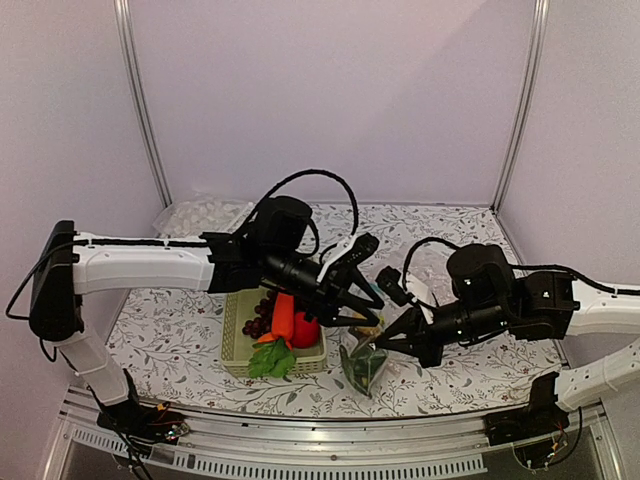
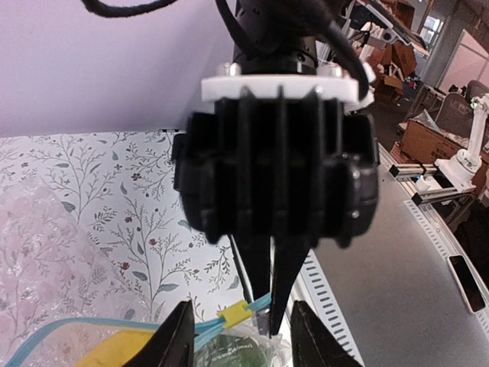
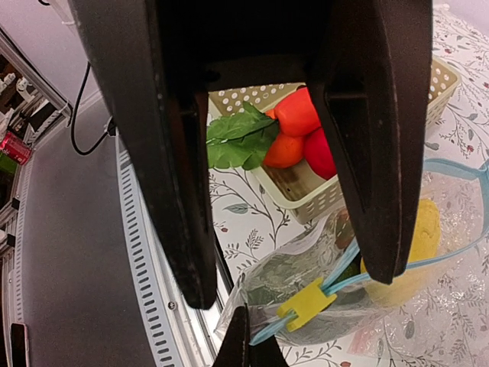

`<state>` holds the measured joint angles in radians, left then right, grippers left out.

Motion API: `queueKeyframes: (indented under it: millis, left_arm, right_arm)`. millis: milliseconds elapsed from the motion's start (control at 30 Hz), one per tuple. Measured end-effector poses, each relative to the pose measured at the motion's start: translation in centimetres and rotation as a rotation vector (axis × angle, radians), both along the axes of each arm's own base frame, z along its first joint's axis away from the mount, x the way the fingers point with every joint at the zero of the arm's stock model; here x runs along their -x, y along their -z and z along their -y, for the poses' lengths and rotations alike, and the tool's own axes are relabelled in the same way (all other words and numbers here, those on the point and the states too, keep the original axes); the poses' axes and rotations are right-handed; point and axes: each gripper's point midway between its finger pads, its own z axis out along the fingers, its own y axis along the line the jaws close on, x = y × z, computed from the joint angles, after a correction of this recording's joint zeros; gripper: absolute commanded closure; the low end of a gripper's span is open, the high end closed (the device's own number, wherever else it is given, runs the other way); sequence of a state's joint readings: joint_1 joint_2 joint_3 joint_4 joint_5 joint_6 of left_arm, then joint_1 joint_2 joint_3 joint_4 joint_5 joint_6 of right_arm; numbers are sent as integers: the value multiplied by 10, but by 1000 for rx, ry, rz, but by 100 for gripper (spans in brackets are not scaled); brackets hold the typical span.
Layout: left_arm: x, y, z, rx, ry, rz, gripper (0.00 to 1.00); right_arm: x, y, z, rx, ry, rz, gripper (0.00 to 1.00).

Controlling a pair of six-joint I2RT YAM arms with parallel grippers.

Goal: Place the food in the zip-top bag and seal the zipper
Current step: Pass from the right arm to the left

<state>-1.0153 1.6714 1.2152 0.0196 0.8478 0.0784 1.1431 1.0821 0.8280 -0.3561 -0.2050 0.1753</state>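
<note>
The zip-top bag (image 1: pixel 362 368) hangs just right of the basket, with a dark green vegetable (image 2: pixel 243 353) and yellow corn (image 3: pixel 422 229) inside. Its light-blue zipper (image 3: pixel 458 252) carries a yellow slider (image 2: pixel 235 314). My right gripper (image 3: pixel 248 342) is shut on the bag's corner at the zipper's end, and shows low at the centre (image 1: pixel 384 340) in the top view. My left gripper (image 2: pixel 244 336) faces it with its jaws apart, one on each side of the slider and not touching it. A carrot (image 1: pixel 284 316), grapes (image 1: pixel 258 322) and red fruit (image 1: pixel 306 331) lie in the basket.
The cream mesh basket (image 1: pixel 235 345) stands left of the bag, with a green leaf (image 1: pixel 270 358) hanging over its front rim. A bubbly plastic sheet (image 1: pixel 200 215) lies at the back left. The table's metal front rail (image 3: pixel 149 306) runs just in front of the bag.
</note>
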Motion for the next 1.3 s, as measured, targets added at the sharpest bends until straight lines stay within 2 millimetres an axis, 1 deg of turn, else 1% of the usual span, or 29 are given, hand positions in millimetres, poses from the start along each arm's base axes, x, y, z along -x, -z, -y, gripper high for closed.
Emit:
queueKeyframes:
  millis: [167, 333, 633, 767, 833, 1100, 1300]
  left_arm:
    - [1, 5, 5, 4, 21, -26, 58]
    - [2, 4, 8, 14, 32, -43, 63]
    - [3, 8, 8, 5, 40, -55, 65]
    - [3, 9, 8, 1, 41, -56, 62]
    - [3, 9, 8, 2, 42, -54, 62]
    - [4, 12, 10, -2, 41, -48, 67]
    - [2, 17, 11, -10, 31, -25, 77]
  right_arm:
    - [1, -1, 0, -8, -2, -2, 100]
    - [2, -1, 0, -8, -5, -7, 100]
    - [3, 1, 2, -10, -2, -12, 100]
    - [2, 0, 1, -14, -1, -11, 100]
    - [2, 0, 1, -15, -1, -12, 100]
    - [3, 0, 1, -19, 1, -16, 100]
    - [3, 2, 1, -16, 4, -20, 100]
